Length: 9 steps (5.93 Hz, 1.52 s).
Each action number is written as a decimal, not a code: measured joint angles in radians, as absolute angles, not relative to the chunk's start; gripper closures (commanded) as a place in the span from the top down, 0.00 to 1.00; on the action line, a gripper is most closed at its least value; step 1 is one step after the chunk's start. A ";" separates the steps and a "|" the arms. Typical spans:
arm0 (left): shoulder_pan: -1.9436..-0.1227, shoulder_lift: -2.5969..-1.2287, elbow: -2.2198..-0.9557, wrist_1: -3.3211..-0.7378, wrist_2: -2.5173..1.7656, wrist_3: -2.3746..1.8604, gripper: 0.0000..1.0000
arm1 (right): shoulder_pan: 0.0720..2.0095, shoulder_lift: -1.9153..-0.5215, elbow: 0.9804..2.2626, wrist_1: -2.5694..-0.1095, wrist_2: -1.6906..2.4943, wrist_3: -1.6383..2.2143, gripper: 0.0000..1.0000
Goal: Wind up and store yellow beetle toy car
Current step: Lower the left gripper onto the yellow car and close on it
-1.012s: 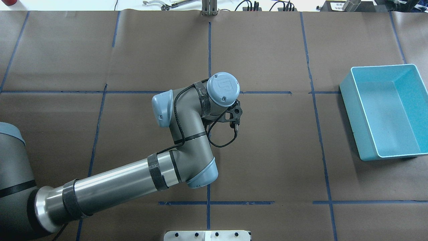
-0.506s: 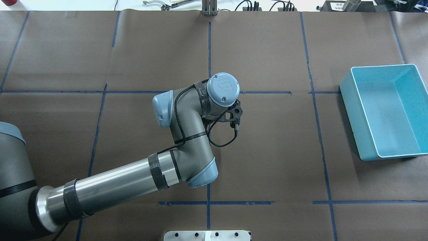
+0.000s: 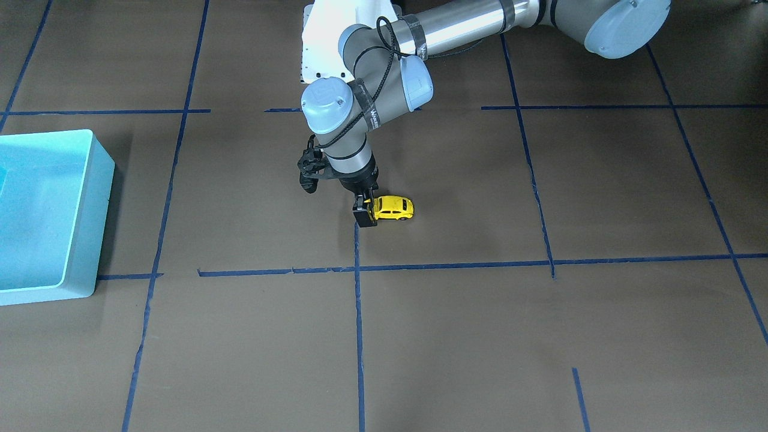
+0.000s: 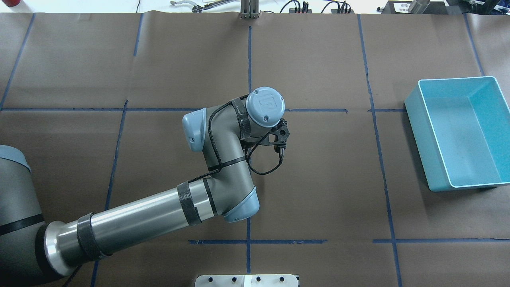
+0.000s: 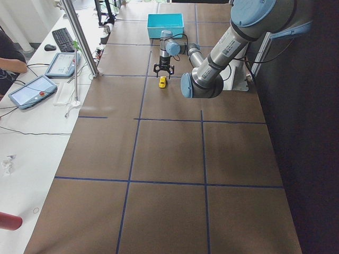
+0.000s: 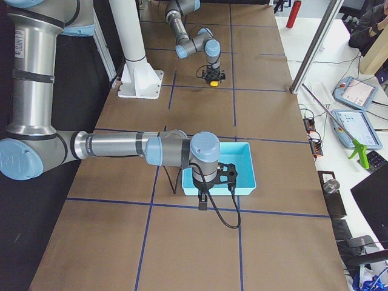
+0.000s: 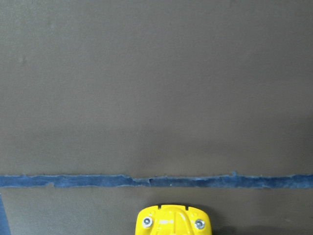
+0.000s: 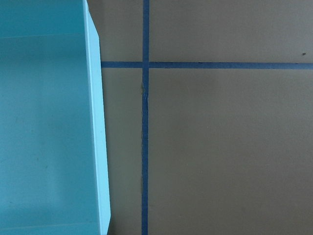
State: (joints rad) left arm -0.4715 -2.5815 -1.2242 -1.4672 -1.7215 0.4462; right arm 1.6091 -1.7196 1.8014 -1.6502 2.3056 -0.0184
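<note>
**Gripper.** My left gripper [image 3: 365, 211] has its jaws still wide open about one end of the yellow beetle toy car [image 3: 394, 207]. They are just starting to close and do not yet grip it.

**Location.** The car sits on the tabletop [image 3: 480, 336] directly beneath my wrist. The rest of its body projects to one side of the fingers.

**Appearance.** It is tiny and bright yellow, with a rounded beetle shell, dark windows and small black wheels. The wrist view shows only the end nearest my fingers, which carries two small round silver fittings.

**Handling, by judgement.**
- The car looks light and rigid, and its glossy shell is liable to slip or pivot when held by one end.
- The curved roof offers poor purchase. The flatter flanks across mid-body are the better hold.
- The wheels must bear on the tabletop for winding.

**Storage.** The turquoise bin [image 3: 103, 228] lies well apart from the gripper, off to one side.
</note>
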 measured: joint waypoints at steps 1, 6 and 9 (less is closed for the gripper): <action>-0.471 -2.583 -1.219 -1.473 -1.722 0.454 0.78 | 1.609 -1.720 1.801 -1.649 2.306 -0.018 1.00; -0.472 -2.585 -1.212 -1.484 -1.725 0.462 0.27 | 1.609 -1.720 1.801 -1.649 2.306 -0.018 1.00; -0.476 -2.585 -1.281 -1.524 -1.730 0.464 0.22 | 1.609 -1.720 1.801 -1.649 2.306 -0.018 1.00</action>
